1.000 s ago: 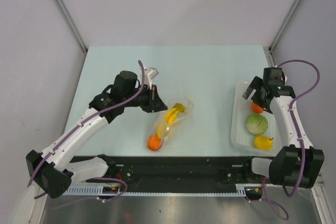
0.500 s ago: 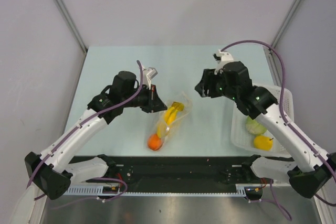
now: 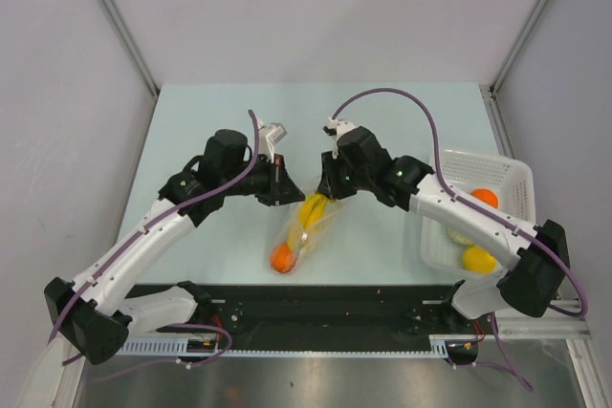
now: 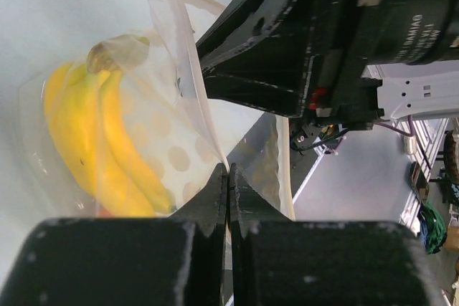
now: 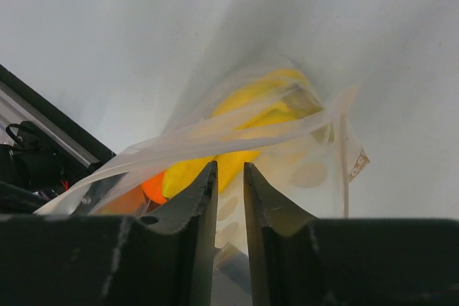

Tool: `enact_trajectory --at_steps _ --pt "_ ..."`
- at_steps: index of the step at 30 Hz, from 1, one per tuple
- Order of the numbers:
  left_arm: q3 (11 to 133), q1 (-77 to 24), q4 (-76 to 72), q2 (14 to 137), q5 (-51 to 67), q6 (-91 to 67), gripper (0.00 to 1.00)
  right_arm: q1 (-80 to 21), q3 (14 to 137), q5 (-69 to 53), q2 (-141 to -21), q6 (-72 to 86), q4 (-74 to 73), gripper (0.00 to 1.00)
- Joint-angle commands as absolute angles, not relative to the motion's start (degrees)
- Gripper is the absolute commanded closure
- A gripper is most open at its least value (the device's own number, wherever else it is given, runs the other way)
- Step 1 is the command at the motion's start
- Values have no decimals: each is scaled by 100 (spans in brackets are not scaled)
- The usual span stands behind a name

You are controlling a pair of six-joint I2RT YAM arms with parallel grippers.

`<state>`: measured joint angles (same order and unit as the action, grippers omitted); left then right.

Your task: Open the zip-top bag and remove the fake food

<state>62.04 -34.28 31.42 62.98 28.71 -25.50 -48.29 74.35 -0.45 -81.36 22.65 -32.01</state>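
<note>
Tabletop [image 3: 402, 112] carries two things. A white perforated basket [image 3: 507, 174] sits against the right edge toward the near-right corner. It holds a small orange piece [image 3: 484, 198] and a yellow fruit [image 3: 478, 259]; the right arm covers the rest of it.

The zip-top bag [image 3: 298, 236] lies mid-tabletop, close to the near edge. Its long axis runs diagonally, with the closed bottom toward the near-left and the mouth toward the far-right, raised off the surface. Inside are a banana bunch [image 3: 312, 209] at the mouth end and a round orange [image 3: 280, 257] at the bottom end, so not all the fake food is out yet.

Both arms meet at the mouth, one on each side. The left tool [image 3: 284, 188] comes in from the left-edge side. In the left wrist view its jaws are pressed together on the bag film right beside the zip strip, so it is gripping one lip.

The right tool [image 3: 328, 188] comes in from the right-edge side, just beside the left tool and facing it. In the right wrist view its jaws stand a narrow slit apart, and the other lip of the bag crosses right at the tips. I cannot tell whether that lip is pinched.

Key relation: the two lips sit between the two tools and the bag hangs away toward the near edge. My guess is the next move is a pull apart across the mouth, along the left-right line. Risk: the right tool may close on both layers or miss the film.
</note>
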Motion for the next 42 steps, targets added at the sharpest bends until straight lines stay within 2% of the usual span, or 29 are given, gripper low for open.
enact_trajectory --at_steps 1,5,8,12,14,19,21,27,32,34,42 --pt "6381 -3428 2883 6275 2936 -2654 100 -4904 7181 -97 -8200 2898 -2839 76" --pt "6398 -3428 2716 6398 2996 -2724 100 -4983 6821 -9 -8244 3357 -2681 76" --pt "6381 -3480 2541 6460 3058 -2795 100 -4983 6610 78 -8297 3366 -2392 72" --pt "6407 -3568 2321 6618 3190 -2918 100 -4826 6539 298 -8472 3708 -2224 63" --pt "6425 -3673 2268 6714 3164 -2935 100 -4668 6382 273 -8516 3901 -2032 61" --pt "6521 -3858 2372 6961 3085 -2839 100 -4255 5828 53 -8648 4666 -1337 51" --pt "6592 -3929 2417 7066 3059 -2778 100 -4044 5565 -411 -8744 4877 -872 49" --pt "6653 -4017 2461 7259 2988 -2663 100 -3938 5476 -746 -9008 5036 -431 40" --pt "6846 -4061 2750 7418 2717 -2479 100 -3981 5511 -1475 -9263 4773 -81 43" --pt "6943 -4061 2926 7506 2514 -2365 100 -4016 5188 -2002 -9220 4729 374 50" --pt "7066 -4061 2918 7523 2101 -2285 100 -4149 4184 -3198 -8543 4404 1221 51"
